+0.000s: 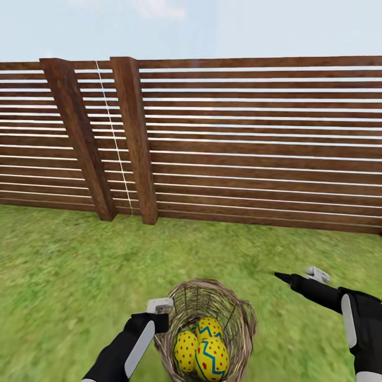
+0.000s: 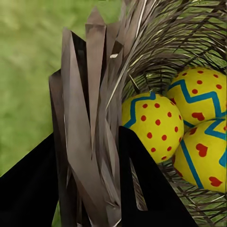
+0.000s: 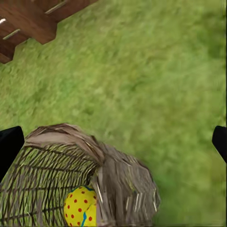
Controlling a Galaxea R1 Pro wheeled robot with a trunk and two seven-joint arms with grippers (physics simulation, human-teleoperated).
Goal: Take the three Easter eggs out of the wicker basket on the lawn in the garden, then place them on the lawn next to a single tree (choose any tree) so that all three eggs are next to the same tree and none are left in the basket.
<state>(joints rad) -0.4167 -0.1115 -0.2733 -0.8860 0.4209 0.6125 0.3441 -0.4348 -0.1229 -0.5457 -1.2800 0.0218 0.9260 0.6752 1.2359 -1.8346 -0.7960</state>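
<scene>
surface: lawn (image 1: 63, 276), mottled green grass, flat | resting on it: wicker basket (image 1: 241, 313), upright, near bottom centre of head view | behind: wooden slat fence (image 1: 239, 143) stood on grass along far edge, two posts (image 1: 139, 143) planted at left

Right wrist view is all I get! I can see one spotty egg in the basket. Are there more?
Observer: Yes. The head view shows three Easter eggs together inside the wicker basket.
Operator: Is the other hand touching the basket?
Observer: The left gripper has the basket's rim between its fingers, one inside near an egg, one outside.
Operator: And my hand, is it holding anything?
Observer: No. The right gripper is open and empty, hanging above the lawn off the basket's right side.
Operator: What's in front of us?
Observer: A brown slatted wooden fence runs across behind the grass.
</scene>
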